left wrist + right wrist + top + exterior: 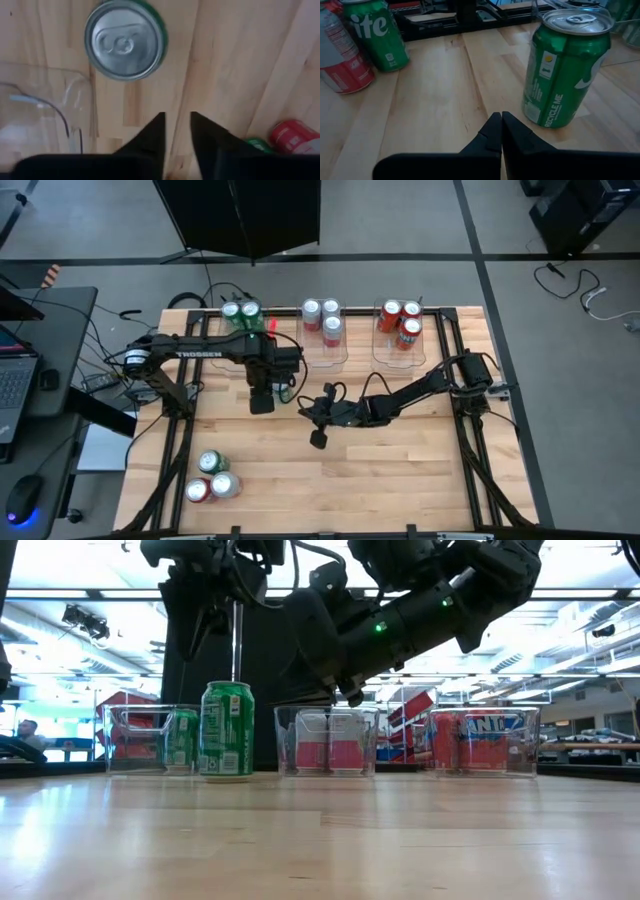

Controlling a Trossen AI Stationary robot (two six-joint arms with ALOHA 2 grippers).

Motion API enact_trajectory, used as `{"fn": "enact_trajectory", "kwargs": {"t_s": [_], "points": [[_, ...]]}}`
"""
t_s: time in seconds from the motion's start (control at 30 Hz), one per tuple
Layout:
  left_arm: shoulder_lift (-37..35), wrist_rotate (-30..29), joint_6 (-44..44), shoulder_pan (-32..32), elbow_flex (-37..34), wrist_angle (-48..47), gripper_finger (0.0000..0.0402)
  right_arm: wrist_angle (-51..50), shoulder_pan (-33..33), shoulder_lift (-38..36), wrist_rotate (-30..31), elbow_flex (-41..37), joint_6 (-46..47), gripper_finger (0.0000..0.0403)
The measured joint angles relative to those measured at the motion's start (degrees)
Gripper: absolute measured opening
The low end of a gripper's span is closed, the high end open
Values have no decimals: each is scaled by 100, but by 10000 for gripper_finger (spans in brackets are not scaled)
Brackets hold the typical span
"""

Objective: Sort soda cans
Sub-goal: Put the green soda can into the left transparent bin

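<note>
While a green can [125, 40] stands upright on the table [400, 450] just in front of the left bin [240, 330], the left gripper [176, 131] is held above it with its fingers a narrow gap apart and nothing between them. Two green cans [240, 312] are seen in that bin, three silver-white cans [324, 318] in the middle bin [325, 358], and three red cans [401, 320] in the right bin [395, 360]. The right gripper [500, 125] is closed and empty over the table's middle. Three more cans [211, 478] are grouped near the front left corner.
</note>
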Motion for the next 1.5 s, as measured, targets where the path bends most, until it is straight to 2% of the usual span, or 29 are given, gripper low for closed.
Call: {"fn": "enact_trajectory", "kwargs": {"t_s": [0.3,0.4,0.5,0.8,1.03,1.5], "points": [[55,-299,-95,-56,2,499,276,-64,2,4,-57,-2,2,0],[158,-368,54,5,2,463,319,-86,4,7,-59,-2,2,0],[252,-455,276,76,2,498,346,-95,4,7,-64,-2,5,0],[349,-629,673,390,0,673,363,-136,7,9,-169,-2,39,0],[350,-96,698,543,0,972,363,-138,7,9,-169,-2,37,0],[551,66,842,605,-93,1184,363,-160,12,9,-170,-4,28,0]]}}
